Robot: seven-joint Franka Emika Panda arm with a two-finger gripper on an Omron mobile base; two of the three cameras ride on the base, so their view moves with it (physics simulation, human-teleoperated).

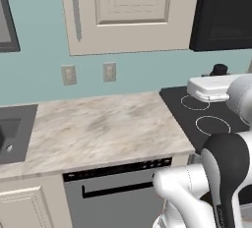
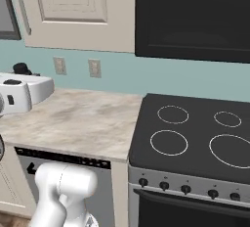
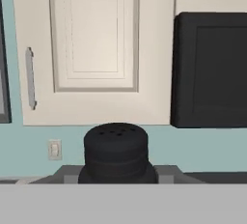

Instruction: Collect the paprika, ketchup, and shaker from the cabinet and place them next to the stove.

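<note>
Between tool (image 3: 116,179) tips, shaker (image 3: 116,151) stands upright (holes up).

The light is even and soft all over, with no clear source and hardly a shadow on the marbled tabletop (image 1: 103,128) or the teal wall (image 2: 146,77). The black stove (image 2: 195,138) shows no glare, its white rings crisp. Everything looks slightly soft and low in detail, and the shaker (image 3: 116,153) close up is a dim dark mass.
</note>
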